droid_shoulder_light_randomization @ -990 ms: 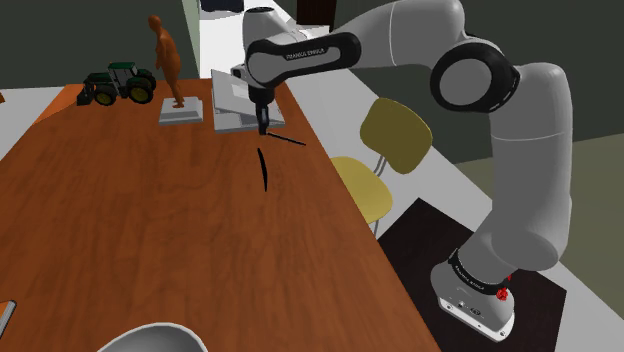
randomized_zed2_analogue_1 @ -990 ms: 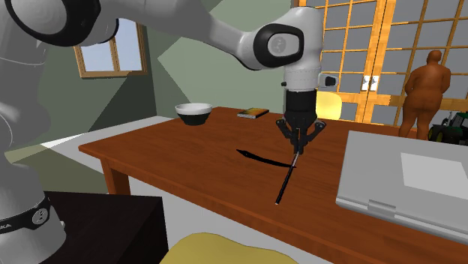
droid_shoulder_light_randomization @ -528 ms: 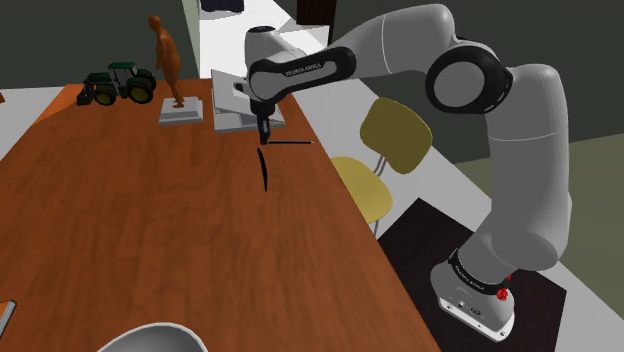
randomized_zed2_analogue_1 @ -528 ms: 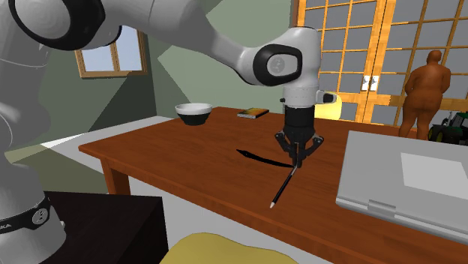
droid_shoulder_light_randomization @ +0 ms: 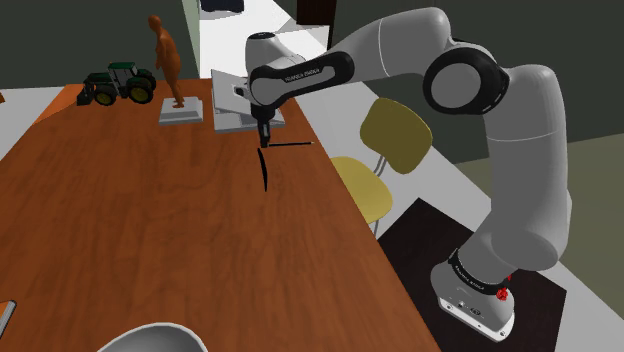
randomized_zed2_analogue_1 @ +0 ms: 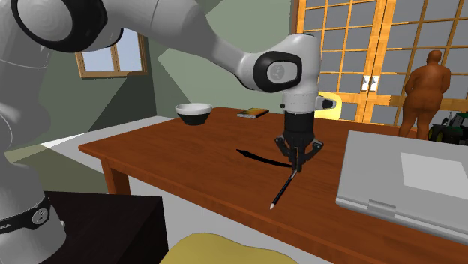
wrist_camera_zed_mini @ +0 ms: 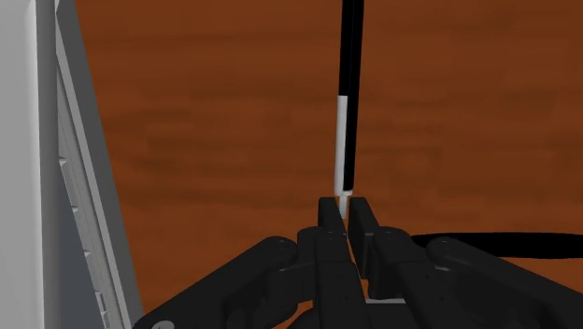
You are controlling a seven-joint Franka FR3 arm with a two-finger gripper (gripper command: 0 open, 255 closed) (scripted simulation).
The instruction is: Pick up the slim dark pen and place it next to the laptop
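Note:
The slim dark pen (droid_shoulder_light_randomization: 290,144) hangs by one end from my gripper (droid_shoulder_light_randomization: 264,136), whose fingers are shut on it. In the second exterior view the pen (randomized_zed2_analogue_1: 283,190) slants down from the gripper (randomized_zed2_analogue_1: 298,166) toward the table's near edge. I cannot tell whether its tip touches the wood. In the wrist view the pen (wrist_camera_zed_mini: 347,112) is black with a pale band and runs straight out from the gripper (wrist_camera_zed_mini: 346,220). The partly open grey laptop (droid_shoulder_light_randomization: 232,100) lies just beyond the gripper; its edge (wrist_camera_zed_mini: 56,140) lies beside the fingers, and it (randomized_zed2_analogue_1: 405,187) sits a short way off.
A thin curved black object (droid_shoulder_light_randomization: 264,170) lies on the brown table (droid_shoulder_light_randomization: 150,240) close to the gripper. A brown figure (droid_shoulder_light_randomization: 165,60) on a base and a green tractor (droid_shoulder_light_randomization: 120,83) stand beside the laptop. A bowl (randomized_zed2_analogue_1: 193,112) and a book (randomized_zed2_analogue_1: 253,113) sit farther off. A yellow chair (droid_shoulder_light_randomization: 390,140) stands at the table's side.
The gripper has carried the pen a little lower, and the pen's free end has swung outward. Over the last half second it has hardly moved.

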